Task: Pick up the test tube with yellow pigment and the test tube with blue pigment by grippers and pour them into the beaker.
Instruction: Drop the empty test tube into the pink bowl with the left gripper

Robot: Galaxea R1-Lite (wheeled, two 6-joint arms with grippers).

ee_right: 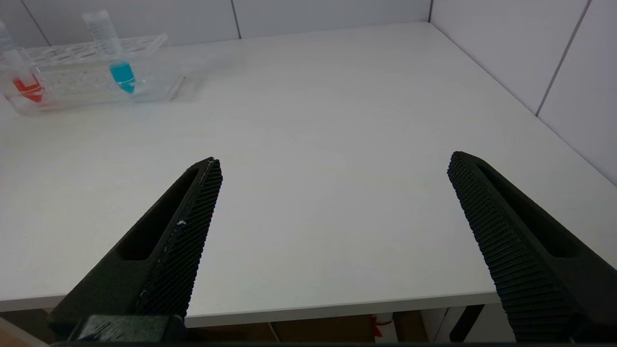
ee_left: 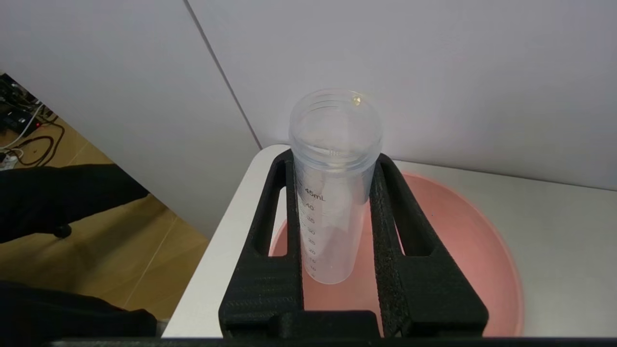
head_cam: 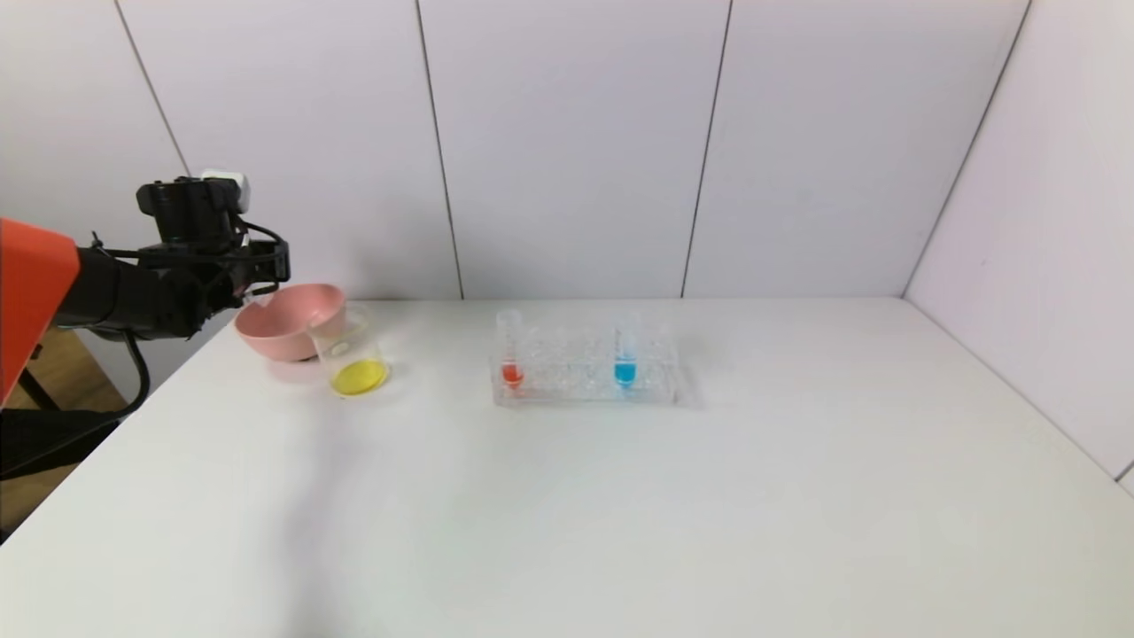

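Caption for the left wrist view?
Left claw shut on an emptied tube, held above the pink bowl.

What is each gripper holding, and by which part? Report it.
The left gripper clamps an emptied clear test tube along its graduated body, above the pink bowl. The right gripper holds nothing, jaws apart.

I'm getting the head camera looking forward and down over the white tabletop (head_cam: 620,496) toward the panelled wall. My left wrist camera is sitting close over the pink round bowl (ee_left: 462,241), also showing in the head view. Right wrist camera is hanging low off the near edge, sharing the clear rectangular tube rack (ee_right: 91,79).
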